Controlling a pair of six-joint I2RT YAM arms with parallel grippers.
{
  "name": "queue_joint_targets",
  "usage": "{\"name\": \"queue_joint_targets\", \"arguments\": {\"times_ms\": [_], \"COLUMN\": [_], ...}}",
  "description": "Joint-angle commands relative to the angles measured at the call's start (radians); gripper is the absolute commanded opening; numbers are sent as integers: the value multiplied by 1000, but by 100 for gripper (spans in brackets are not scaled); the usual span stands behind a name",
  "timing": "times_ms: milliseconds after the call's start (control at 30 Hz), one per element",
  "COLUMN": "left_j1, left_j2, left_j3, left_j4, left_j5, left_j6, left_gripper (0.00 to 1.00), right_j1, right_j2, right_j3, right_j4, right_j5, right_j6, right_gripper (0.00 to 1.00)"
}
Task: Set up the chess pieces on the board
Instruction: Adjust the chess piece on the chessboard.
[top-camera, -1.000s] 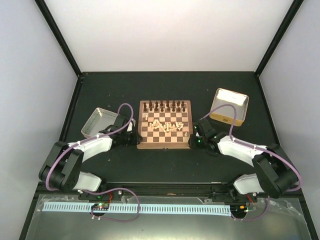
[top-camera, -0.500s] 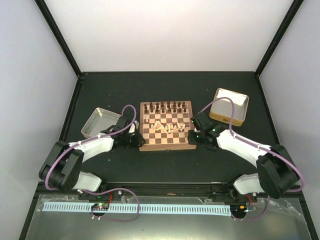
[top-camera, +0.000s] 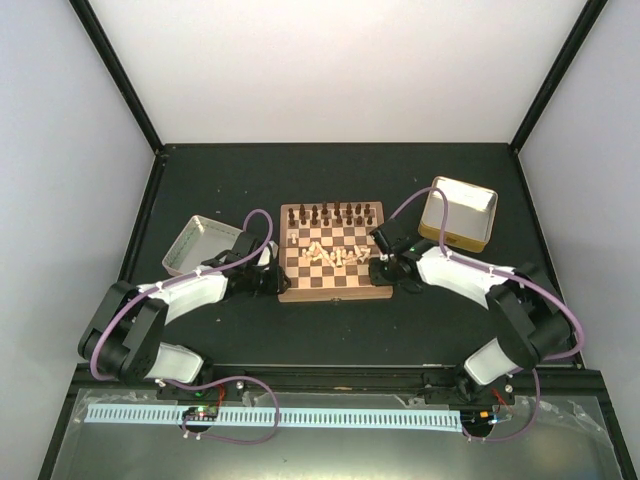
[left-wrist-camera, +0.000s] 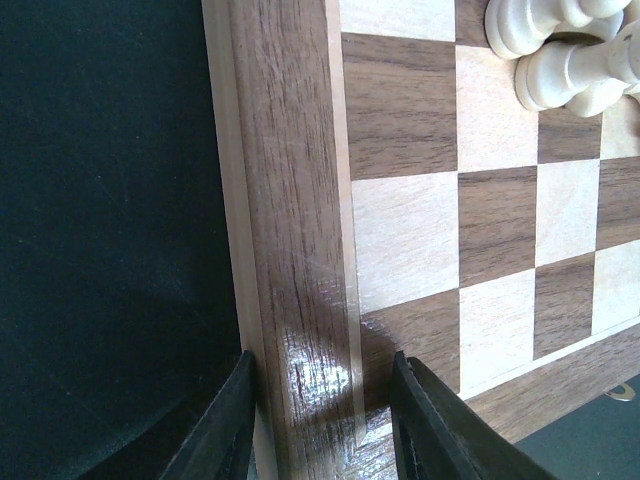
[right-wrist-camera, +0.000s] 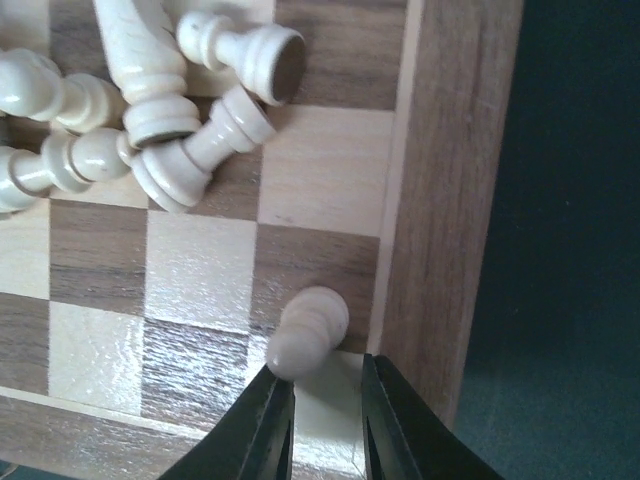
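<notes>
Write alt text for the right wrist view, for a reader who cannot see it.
A pale pawn sits just ahead of the right gripper's fingertips on the board, close to its rim; it is not gripped. More pale pieces lie toppled in a heap further up the board.

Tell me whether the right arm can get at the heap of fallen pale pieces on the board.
Probably yes. The right gripper hangs over the board at its right edge, and the heap lies close ahead with mostly bare squares between. A pale pawn sits just ahead of its fingers and may need settling first.
</notes>
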Motion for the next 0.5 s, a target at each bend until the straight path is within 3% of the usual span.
{"name": "queue_joint_targets", "arguments": {"times_ms": [0,333,467], "left_j1": [-15,-15,-14], "left_j2": [-3,-18,-54], "left_j3": [-19,-5,7], "left_j4": [-101,-131,-164], "left_j5": [-14,-23,-35], "left_j6": [14,15,14], "left_gripper": [39,38,41], "right_j1": [6,7,6], "right_j2": [32,47,0], "right_j3": [28,22,24], "right_j4": [26,47,13], "right_j5": [24,34,23], "right_j6": [-10,-13,-18], "right_gripper": [21,17,28]}}
